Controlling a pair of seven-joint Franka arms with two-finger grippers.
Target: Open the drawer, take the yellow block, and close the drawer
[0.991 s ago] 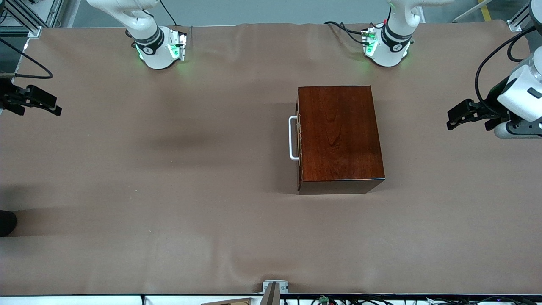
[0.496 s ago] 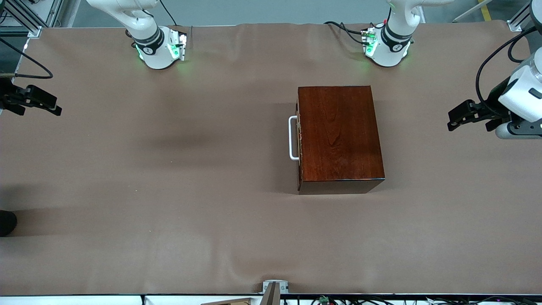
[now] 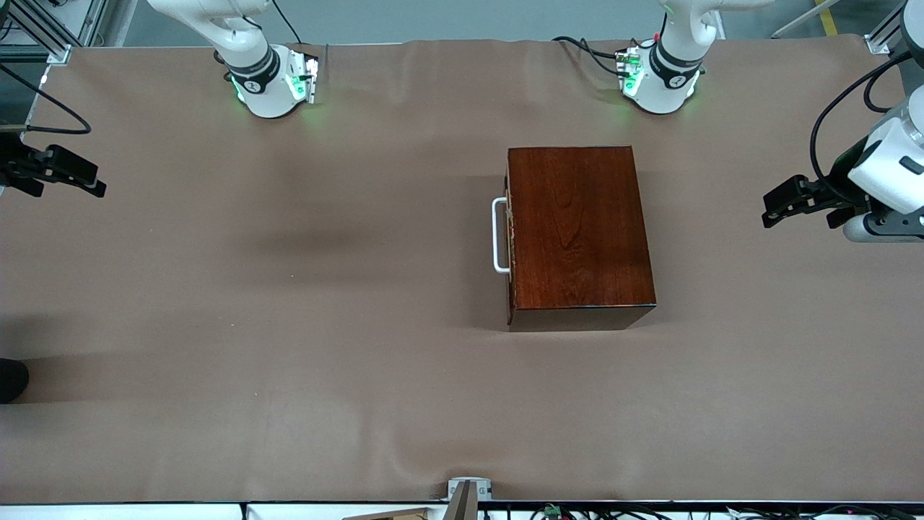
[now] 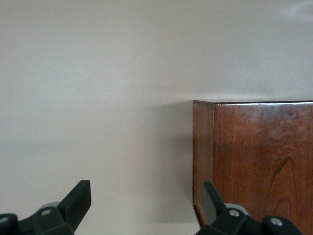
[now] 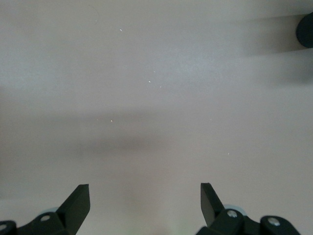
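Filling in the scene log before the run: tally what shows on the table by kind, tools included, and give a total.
Wooden box with its drawer shut: 1
White drawer handle: 1
Tools: 2, left tool and right tool, both open over bare table
Yellow block: 0 in view
Black round object at the table's left edge: 1
Total: 5

A wrinkled brown cloth covers the surface [image 3: 289,303], evenly lit with soft shadows; grey floor [image 3: 433,18] and aluminium framing [image 3: 43,29] show along its edge
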